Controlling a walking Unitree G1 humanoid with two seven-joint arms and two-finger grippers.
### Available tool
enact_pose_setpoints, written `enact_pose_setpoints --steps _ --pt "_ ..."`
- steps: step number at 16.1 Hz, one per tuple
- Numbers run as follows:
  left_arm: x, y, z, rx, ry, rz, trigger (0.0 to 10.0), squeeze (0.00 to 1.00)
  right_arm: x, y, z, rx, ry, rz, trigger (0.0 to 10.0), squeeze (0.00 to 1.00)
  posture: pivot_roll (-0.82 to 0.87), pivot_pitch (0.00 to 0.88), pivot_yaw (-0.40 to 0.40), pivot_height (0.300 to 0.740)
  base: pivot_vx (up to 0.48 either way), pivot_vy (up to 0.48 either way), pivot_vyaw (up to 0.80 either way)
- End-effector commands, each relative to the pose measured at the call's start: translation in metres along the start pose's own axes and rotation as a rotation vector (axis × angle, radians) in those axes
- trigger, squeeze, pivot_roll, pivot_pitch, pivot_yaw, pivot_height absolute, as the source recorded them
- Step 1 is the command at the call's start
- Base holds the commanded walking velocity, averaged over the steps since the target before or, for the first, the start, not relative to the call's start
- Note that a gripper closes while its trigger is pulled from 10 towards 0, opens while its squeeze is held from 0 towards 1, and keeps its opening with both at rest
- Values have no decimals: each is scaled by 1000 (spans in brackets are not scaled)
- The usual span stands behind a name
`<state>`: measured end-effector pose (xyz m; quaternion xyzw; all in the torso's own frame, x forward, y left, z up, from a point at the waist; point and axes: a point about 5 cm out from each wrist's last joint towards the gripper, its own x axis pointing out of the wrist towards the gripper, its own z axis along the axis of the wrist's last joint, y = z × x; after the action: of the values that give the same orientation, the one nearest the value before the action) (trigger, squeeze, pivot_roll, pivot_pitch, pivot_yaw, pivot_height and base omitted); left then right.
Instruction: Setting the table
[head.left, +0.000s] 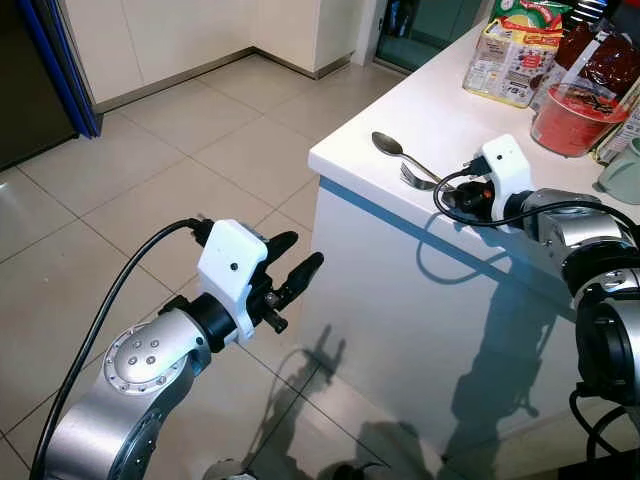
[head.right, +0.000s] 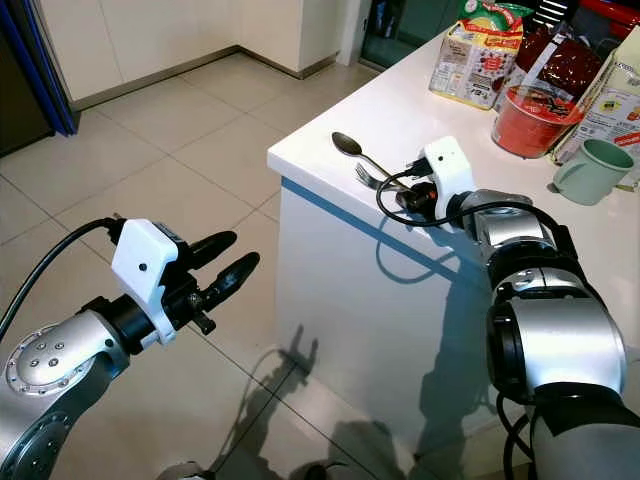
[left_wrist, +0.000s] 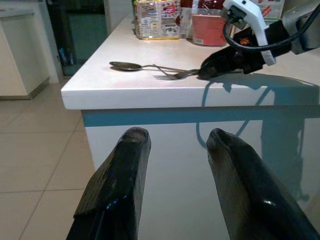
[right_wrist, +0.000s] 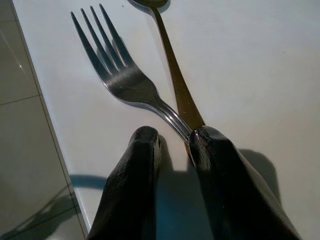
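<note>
A steel fork (right_wrist: 125, 80) and a spoon (right_wrist: 175, 85) lie crossed on the white counter (head.left: 440, 110), close to its near corner. My right gripper (right_wrist: 172, 137) rests low on the counter with its two black fingers parted, the right one over the handles. The fork's handle runs under the right finger, and the spoon's handle passes under the same finger. In the head views the fork (head.left: 415, 178) and spoon (head.left: 388, 144) point away from the right gripper (head.left: 445, 192). My left gripper (head.left: 303, 250) hangs open and empty over the floor, left of the counter's side.
Behind the cutlery stand a red cup (head.left: 570, 120), a green mug (head.right: 590, 170) and food packets (head.left: 510, 60). The counter's blue-edged side panel (head.left: 400, 300) drops to the tiled floor (head.left: 180, 170), which spreads open to the left.
</note>
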<state>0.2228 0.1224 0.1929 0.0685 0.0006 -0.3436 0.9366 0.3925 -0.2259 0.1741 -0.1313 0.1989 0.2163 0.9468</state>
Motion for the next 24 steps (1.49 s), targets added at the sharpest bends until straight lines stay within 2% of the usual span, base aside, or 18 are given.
enact_pose_setpoints --steps 1,2,9,11,16,19,20,21,22,23,24 --pt "0 -6 2 3 -2 -41 10000 0 -4 -3 -8 7 43 11 314 0 196 83 -120 740 0 0 0" --pt "1 -6 2 3 -1 -46 10000 0 -4 -4 -7 3 42 15 0 0 192 81 -117 740 0 0 0" --pt "5 -7 3 3 -7 -67 10000 0 -6 -3 -6 -43 42 56 0 0 180 66 -114 740 0 0 0" --pt "7 -6 4 6 -15 -65 10000 0 -7 -5 0 -36 8 52 0 0 174 58 -119 740 0 0 0" --pt "9 -4 6 10 -38 -47 10000 0 -17 -17 35 71 -182 58 0 0 160 43 -135 740 0 0 0" --pt "11 -5 5 7 -41 -52 10000 0 -20 -22 34 63 -175 6 0 0 157 40 -136 740 0 0 0" --pt "12 -5 4 8 -42 -52 10000 0 -19 -23 30 22 -149 -38 0 0 157 39 -138 740 0 0 0" --pt "13 -3 4 13 -43 -36 10000 0 -19 -25 28 -9 -143 -76 7333 0 159 39 -142 740 0 0 0" --pt "15 -1 3 20 -38 6 10000 0 -21 -28 29 -11 -160 -105 10000 0 160 36 -155 740 0 0 0" --pt "17 9 0 41 -15 148 10000 0 -28 -36 37 51 -261 -142 10000 0 160 34 -170 740 0 0 0" --pt "16 13 0 37 -30 199 10000 0 -31 -38 39 90 -311 -134 10000 0 159 30 -178 740 0 0 0"
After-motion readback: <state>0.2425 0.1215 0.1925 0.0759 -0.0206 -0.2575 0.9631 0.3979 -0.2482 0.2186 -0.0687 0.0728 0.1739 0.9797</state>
